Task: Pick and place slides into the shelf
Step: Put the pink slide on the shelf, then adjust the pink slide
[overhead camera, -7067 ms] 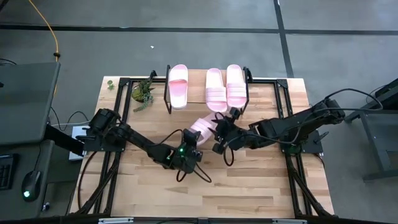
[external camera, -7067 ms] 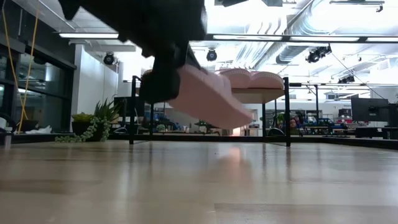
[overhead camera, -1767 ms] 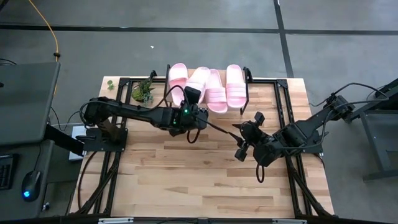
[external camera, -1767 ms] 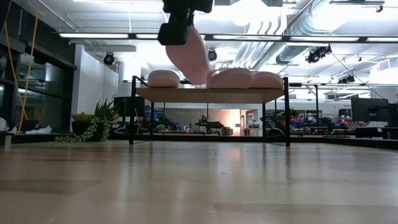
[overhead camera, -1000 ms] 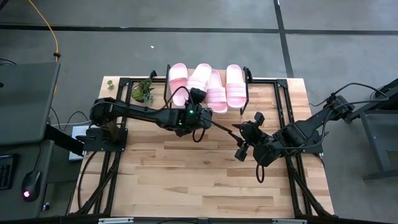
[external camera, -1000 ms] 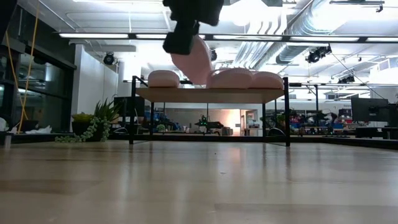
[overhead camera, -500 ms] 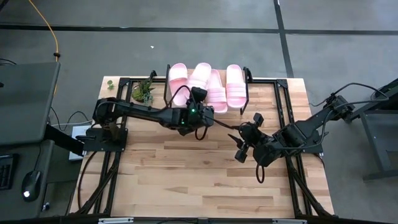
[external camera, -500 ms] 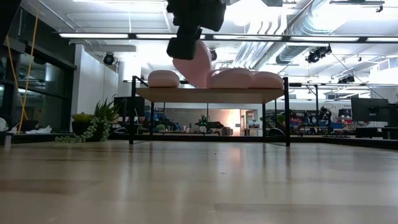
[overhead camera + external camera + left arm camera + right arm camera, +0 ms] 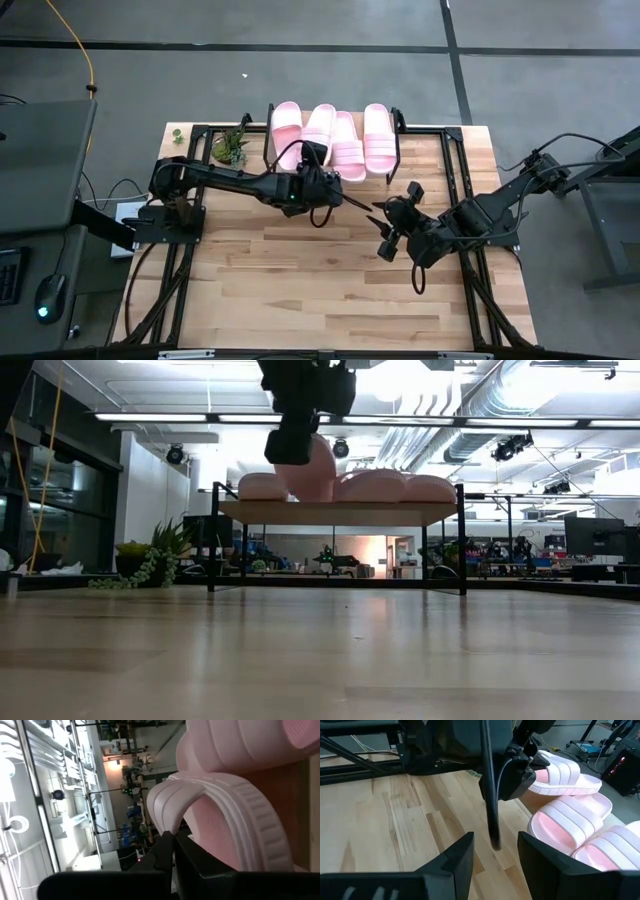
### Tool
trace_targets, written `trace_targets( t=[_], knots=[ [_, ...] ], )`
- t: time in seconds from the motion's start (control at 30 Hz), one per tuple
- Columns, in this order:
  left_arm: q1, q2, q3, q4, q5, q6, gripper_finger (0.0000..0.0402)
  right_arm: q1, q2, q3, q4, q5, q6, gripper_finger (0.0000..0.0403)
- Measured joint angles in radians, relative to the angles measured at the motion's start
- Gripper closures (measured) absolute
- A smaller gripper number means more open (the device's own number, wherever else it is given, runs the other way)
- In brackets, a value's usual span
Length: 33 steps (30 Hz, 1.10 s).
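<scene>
Three pale pink slides [image 9: 287,135] [image 9: 347,148] [image 9: 377,138] lie side by side on the shelf [image 9: 400,512] at the table's far edge. Between the left and middle ones is another slide [image 9: 320,122], tilted, with my left gripper [image 9: 314,156] shut on its near end. In the low view this slide [image 9: 312,472] slants down from the gripper, and its lower end is level with the shelf top. My right gripper [image 9: 385,226] hangs open over the table's right half with nothing between its fingers [image 9: 455,862]. My left gripper pinches the slide between its two shut fingers [image 9: 192,852], at the side where the ribbed strap [image 9: 165,820] meets the sole. It comes from the table's near side, nearly level. The slide is tilted; whether its far end rests on the shelf, I cannot tell.
A small potted plant [image 9: 230,148] stands left of the shelf. The bare plank tabletop [image 9: 300,290] spreads in front of the shelf. Black frame rails [image 9: 455,160] run along the table's sides.
My left gripper has rolled and risen toward the shelf, still shut on the slide. The slide has tipped from a steep slant to a flatter one, and its lower end has come up to the shelf top between the other slides.
</scene>
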Motion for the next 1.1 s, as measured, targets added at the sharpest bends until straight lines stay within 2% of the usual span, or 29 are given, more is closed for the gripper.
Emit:
trace_targets(
  t=[0.23, 0.37, 0.53, 0.83, 0.97, 1.1],
  knots=[
    [0.0, -0.001, 0.0, -0.053, 0.025, -0.076, 0.0399, 0.0, 0.0, 0.0, 0.006, 0.0, -0.002, 0.0261],
    [0.0, -0.001, 0.0, -0.05, 0.04, -0.073, 0.0373, 0.0, 0.0, 0.0, 0.009, -0.001, -0.002, 0.0261],
    [0.0, -0.001, 0.0, -0.048, 0.09, -0.072, 0.0308, 0.0, 0.0, 0.0, 0.009, -0.002, 0.0, 0.0261],
    [-0.023, -0.018, 0.001, 0.019, 0.044, -0.068, 0.0167, 0.0, 0.0, 0.0, 0.009, -0.003, 0.0, 0.0261],
    [-0.049, -0.037, 0.012, 0.029, 0.048, -0.066, 0.0126, 0.0, 0.0, 0.0, 0.009, -0.002, 0.0, 0.0261],
    [-0.087, -0.044, 0.046, 0.027, 0.051, -0.069, 0.0103, 0.0, 0.0, 0.0, 0.012, -0.001, 0.0, 0.0261]
  ],
)
